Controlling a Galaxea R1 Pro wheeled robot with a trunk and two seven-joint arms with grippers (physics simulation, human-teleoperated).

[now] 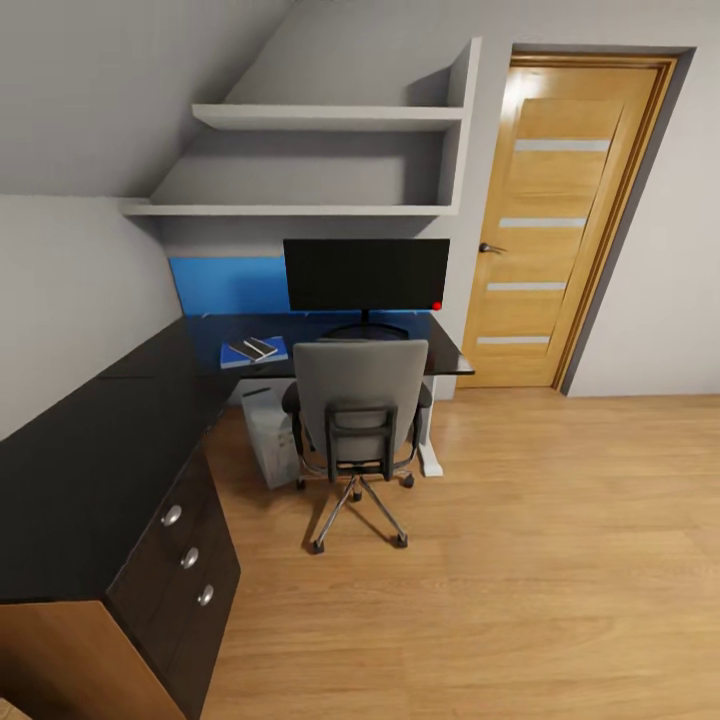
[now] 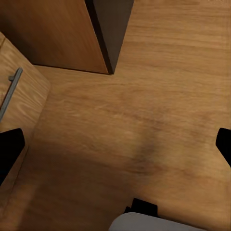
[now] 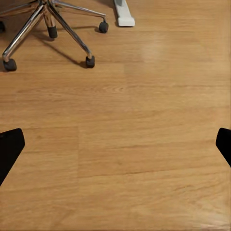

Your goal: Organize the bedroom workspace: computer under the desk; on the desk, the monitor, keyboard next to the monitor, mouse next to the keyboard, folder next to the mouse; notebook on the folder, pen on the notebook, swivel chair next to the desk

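My fingertips (image 3: 10, 149) sit spread wide over bare plank floor (image 3: 134, 144). At eleven o'clock stands the swivel chair's chrome base (image 3: 48, 24); at twelve, the desk's white foot (image 3: 124, 13).

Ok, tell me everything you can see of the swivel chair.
The swivel chair stands upright on the wood floor, pushed up to the desk in front of the monitor, its back toward the camera. It has a grey upholstered backrest, a black frame and armrests, and a chrome star base on black castors, also seen in the right wrist view. The computer stands just to its left. Its seat is hidden behind the backrest.
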